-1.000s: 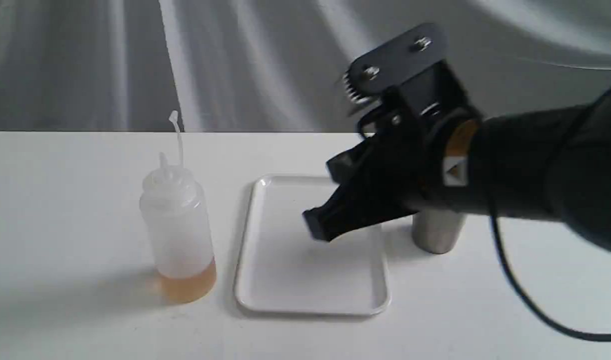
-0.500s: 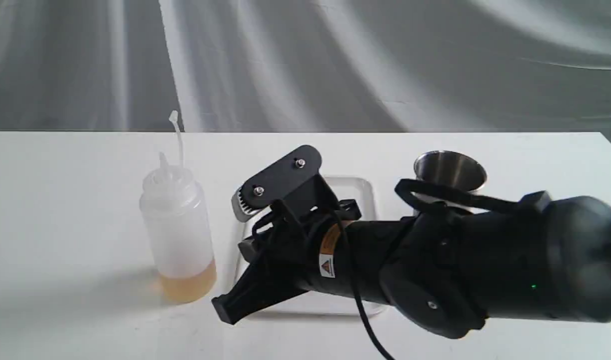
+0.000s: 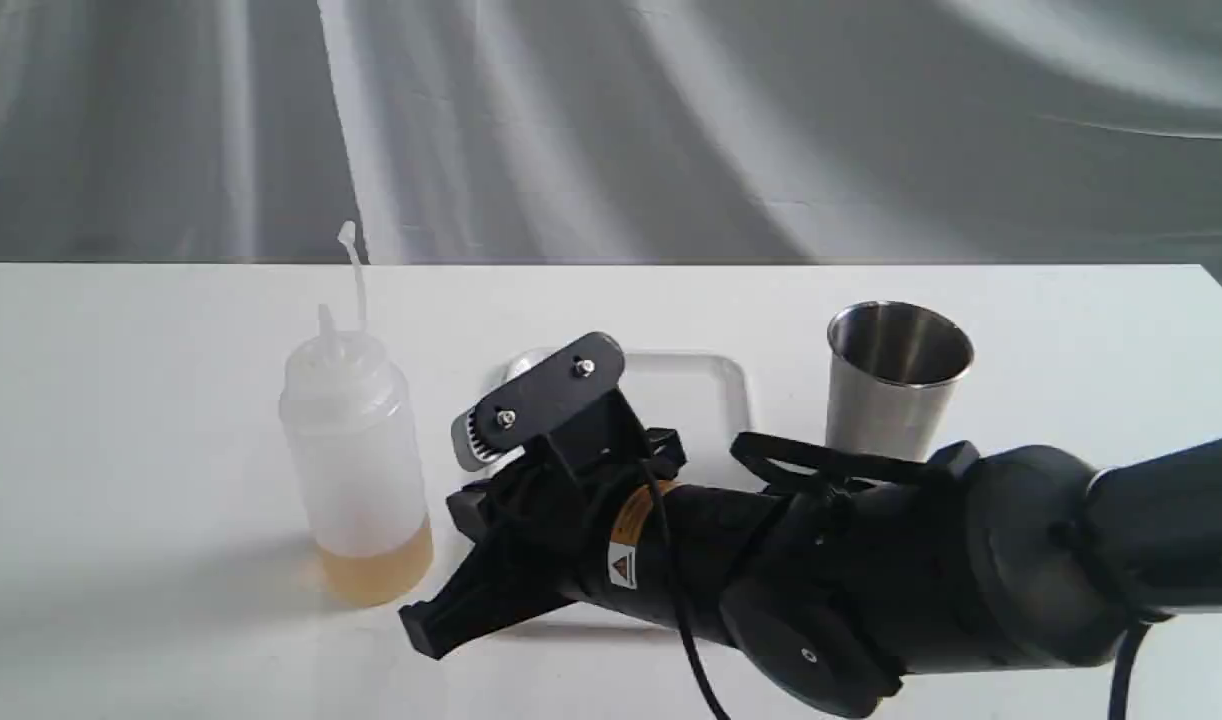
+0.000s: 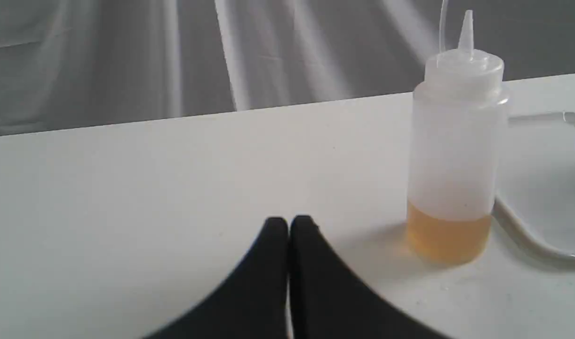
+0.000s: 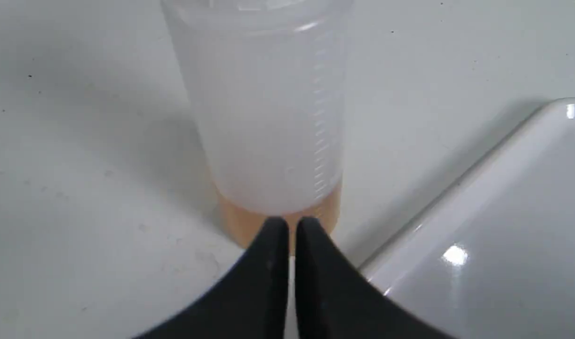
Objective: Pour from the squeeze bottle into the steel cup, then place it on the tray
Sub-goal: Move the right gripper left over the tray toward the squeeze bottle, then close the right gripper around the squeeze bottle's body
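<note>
The squeeze bottle stands upright on the white table, amber liquid at its base, cap strap sticking up; it also shows in the left wrist view and close up in the right wrist view. The white tray lies right of it, mostly covered by my right arm. The steel cup stands upright right of the tray. My right gripper is shut and empty, its tips well above the table, short of the bottle. My left gripper is shut and empty, apart from the bottle.
A grey draped cloth hangs behind the white table. The right arm's black body and cable stretch across the table's front right, in front of the tray and cup.
The right arm swung down and left from above the cup and tray. Its shut gripper now hovers well above the table, short of the bottle. The cup is uncovered again.
</note>
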